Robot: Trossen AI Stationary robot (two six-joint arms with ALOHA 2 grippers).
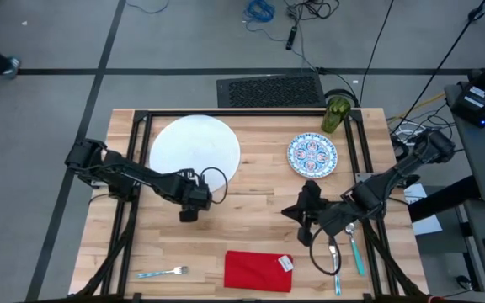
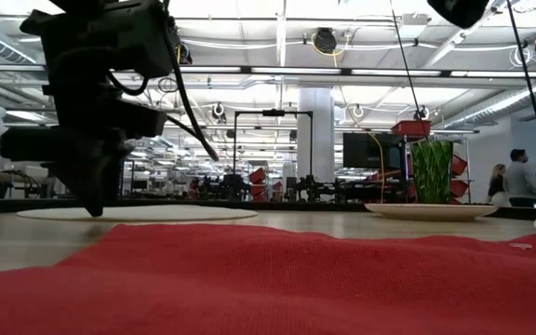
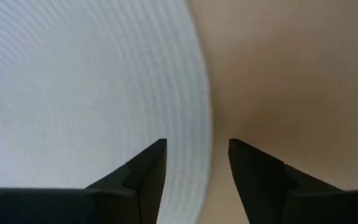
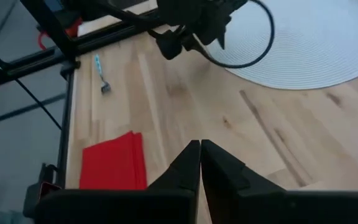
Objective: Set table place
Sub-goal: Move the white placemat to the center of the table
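Observation:
The big white round plate (image 1: 194, 150) lies flat on the table (image 1: 251, 194) at the far left. My left gripper (image 1: 190, 209) is open and low over the plate's near right rim (image 3: 199, 124). One finger stands over the plate and one over bare wood. My right gripper (image 4: 200, 152) is shut and empty above the table's middle right (image 1: 306, 212). The small blue-patterned plate (image 1: 312, 156) and the green cup (image 1: 337, 114) stand at the far right. The red napkin (image 1: 258, 269) lies at the near edge, the fork (image 1: 162, 272) to its left, and the knife (image 1: 335, 259) and teal-handled spoon (image 1: 357, 252) to its right. My left gripper points down with its open fingers (image 3: 148, 168) on either side of the big plate's rim. Whether they touch the plate or the table, I cannot tell.
Black frame rails (image 1: 133, 151) run along the table's left, far and right sides. A cable loop hangs from my right arm near the knife (image 1: 322, 257). Bare wood lies between the two plates and in front of them. People stand in the room beyond (image 2: 519, 177).

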